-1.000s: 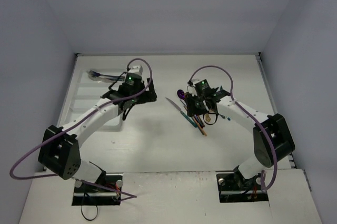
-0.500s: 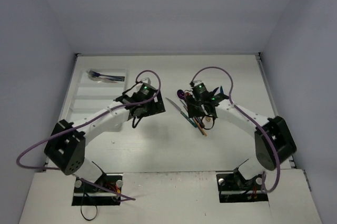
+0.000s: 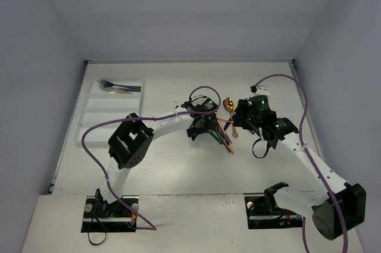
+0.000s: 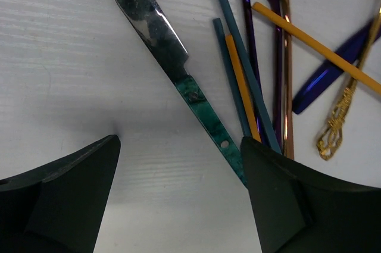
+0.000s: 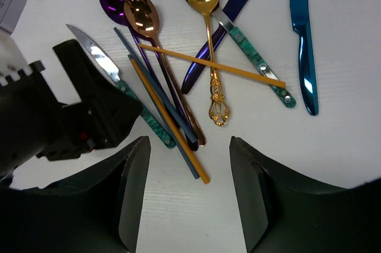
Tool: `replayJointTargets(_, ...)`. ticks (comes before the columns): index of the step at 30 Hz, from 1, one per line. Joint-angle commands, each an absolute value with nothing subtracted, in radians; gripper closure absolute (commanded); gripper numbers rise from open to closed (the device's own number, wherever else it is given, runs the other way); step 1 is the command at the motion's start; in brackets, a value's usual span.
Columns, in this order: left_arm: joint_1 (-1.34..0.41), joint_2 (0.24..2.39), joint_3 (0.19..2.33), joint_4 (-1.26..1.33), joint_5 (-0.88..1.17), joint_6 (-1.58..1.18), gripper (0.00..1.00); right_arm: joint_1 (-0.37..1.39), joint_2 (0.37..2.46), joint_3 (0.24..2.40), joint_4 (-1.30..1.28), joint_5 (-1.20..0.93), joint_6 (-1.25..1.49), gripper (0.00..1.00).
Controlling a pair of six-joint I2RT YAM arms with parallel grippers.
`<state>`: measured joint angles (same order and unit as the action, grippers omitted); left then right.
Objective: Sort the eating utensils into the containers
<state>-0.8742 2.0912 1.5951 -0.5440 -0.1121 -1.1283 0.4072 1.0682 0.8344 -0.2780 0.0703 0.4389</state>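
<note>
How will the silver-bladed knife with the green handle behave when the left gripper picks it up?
Probably stiff: the knife looks like a flat metal strip. Its glossy blade suggests a slippery grip. Lying flat on the table, it should slide rather than roll, and the open left gripper may struggle getting under it.

White table (image 3: 178, 166), cutlery tray (image 3: 98, 116), loose utensils (image 5: 209, 65)

A white table (image 3: 178, 166) with a fine horizontal grain is closed in on three sides by plain, pale lavender-grey walls: the back wall (image 3: 190, 15) at 12 o'clock, the left wall (image 3: 30, 86) at 9 and the right wall (image 3: 348, 56) at 3. A cream-white board (image 3: 196, 223) lies at 6 o'clock. The light is soft and even.
</note>
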Motion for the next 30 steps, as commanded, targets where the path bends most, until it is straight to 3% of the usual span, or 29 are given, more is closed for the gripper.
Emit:
replayJointTargets(1,-0.892,2.114,1.715,-0.657,-0.192,-1.198,0.21,0.413,1.009,0.815,-0.291,0.024,0.441,0.46)
replayJointTargets(7,-0.896,2.179,1.733,-0.691,-0.225,-1.222,0.24,0.413,0.971,0.803,-0.302,-0.015,0.415,0.46)
replayJointTargets(14,-0.893,2.130,1.603,-0.721,-0.257,-1.270,0.43,0.413,0.930,0.793,-0.317,-0.037,0.381,0.46)
replayJointTargets(20,-0.894,2.154,1.604,-0.743,-0.252,-1.245,0.52,0.413,0.922,0.787,-0.319,-0.053,0.367,0.46)
replayJointTargets(30,-0.912,2.122,1.716,-0.771,-0.290,-1.259,0.50,0.414,0.909,0.784,-0.319,-0.069,0.362,0.46)
